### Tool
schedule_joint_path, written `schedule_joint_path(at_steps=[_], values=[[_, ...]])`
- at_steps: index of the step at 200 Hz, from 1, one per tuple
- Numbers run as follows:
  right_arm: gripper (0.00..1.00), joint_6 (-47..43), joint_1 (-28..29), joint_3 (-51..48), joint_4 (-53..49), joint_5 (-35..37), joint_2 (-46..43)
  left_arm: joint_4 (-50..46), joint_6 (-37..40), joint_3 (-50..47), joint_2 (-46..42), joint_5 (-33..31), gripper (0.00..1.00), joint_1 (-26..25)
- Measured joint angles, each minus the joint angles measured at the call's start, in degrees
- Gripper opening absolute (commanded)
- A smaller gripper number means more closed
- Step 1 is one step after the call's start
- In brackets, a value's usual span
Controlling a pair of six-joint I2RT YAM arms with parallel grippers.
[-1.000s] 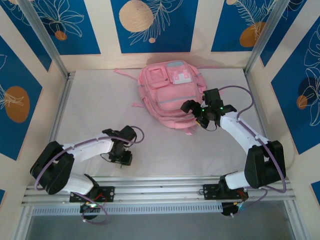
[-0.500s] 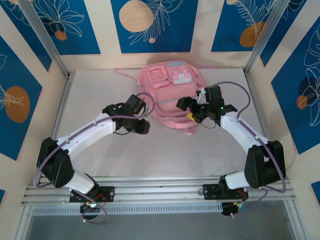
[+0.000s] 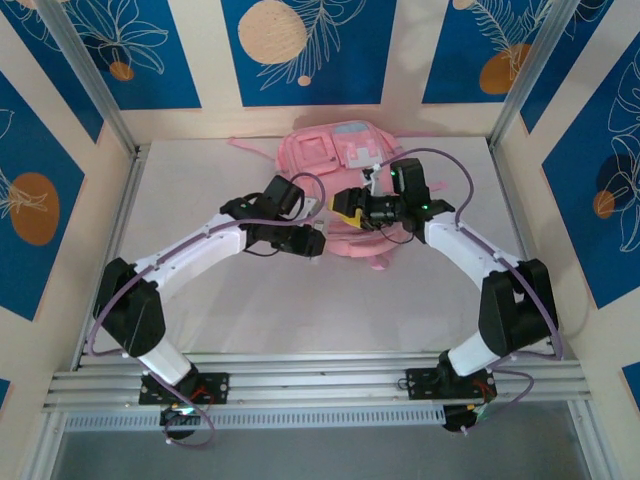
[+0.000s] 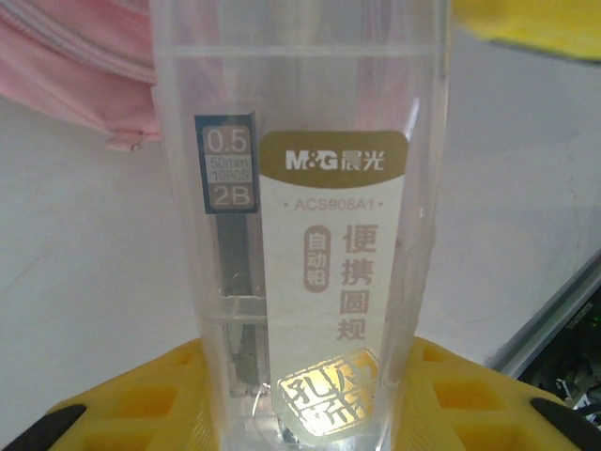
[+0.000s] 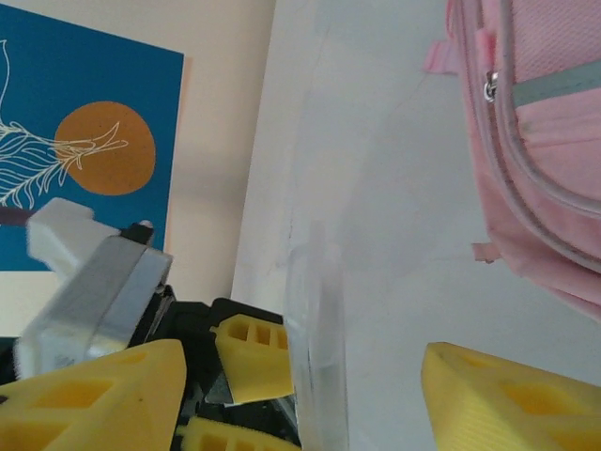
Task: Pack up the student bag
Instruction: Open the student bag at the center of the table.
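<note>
The pink student bag (image 3: pixel 340 170) lies flat at the back middle of the white table; its edge shows in the left wrist view (image 4: pixel 80 66) and its zip side in the right wrist view (image 5: pixel 545 141). My left gripper (image 3: pixel 308 240) is shut on a clear plastic case (image 4: pixel 300 235) with a white and gold label and a lead box inside, its yellow pads (image 4: pixel 122 404) on both faces. My right gripper (image 3: pixel 347 206) faces it over the front part of the bag. Its jaws are open, with the case (image 5: pixel 317 357) edge-on between the fingers (image 5: pixel 84 395), a gap on each side.
The table (image 3: pixel 200 200) is bounded by a blue-and-cream wall at the back and metal posts (image 3: pixel 90 80) at the corners. A pink bag strap (image 3: pixel 250 143) trails left from the bag's top. The aluminium rail (image 3: pixel 320 385) runs along the near edge.
My left arm swung from the front left up to the bag's front edge, carrying the clear case. My right gripper moved left to meet it and its jaws have narrowed.
</note>
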Motion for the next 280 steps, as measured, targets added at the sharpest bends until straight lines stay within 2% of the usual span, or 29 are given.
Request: schedule_joint_path(at_steps=[21,53,69,80,87,100,103,144,177,235,256,280], values=[[0.57,0.2,1.1,0.5,0.4,-0.4,2.0,1.2,-0.2,0.0,0.0,0.6,0.39,0.0],[0.36,0.8,2.4,1.0,1.4,-1.5,4.2,2.6,-0.9,0.0,0.0,0.8,0.4,-0.2],[0.26,1.3,2.4,1.1,1.6,-2.1,4.7,2.7,-1.1,0.0,0.0,0.8,0.45,-0.3],[0.23,1.3,2.4,1.1,2.0,-2.5,4.7,2.7,-1.2,0.0,0.1,0.7,0.56,-0.3],[0.22,1.5,2.2,1.1,1.9,-2.5,4.7,2.8,-1.3,0.0,0.2,0.6,0.69,-0.3],[0.21,2.2,1.7,1.1,2.4,-3.2,4.8,3.1,-1.3,0.4,0.5,0.5,0.98,-0.3],[0.21,2.4,1.5,1.1,2.6,-3.4,4.8,3.1,-1.5,0.5,0.6,0.5,1.0,-0.4],[0.21,1.9,-3.2,0.1,0.5,-3.3,3.5,0.8,0.9,4.3,2.1,-2.4,1.0,-0.4],[0.2,0.8,-13.4,-3.5,-3.7,-1.4,-1.5,0.5,6.2,8.4,5.3,-6.7,0.99,-0.5],[0.19,0.6,-31.1,-9.0,-9.9,-0.5,-9.1,1.6,17.0,18.5,20.4,-16.8,0.95,-3.5],[0.19,0.6,-34.5,-9.2,-11.2,-1.3,-9.6,1.6,21.2,25.2,25.7,-19.6,0.95,-4.5],[0.19,0.6,-35.7,-9.2,-12.2,-1.7,-10.7,2.2,25.8,30.7,29.6,-22.9,0.95,-5.2]])
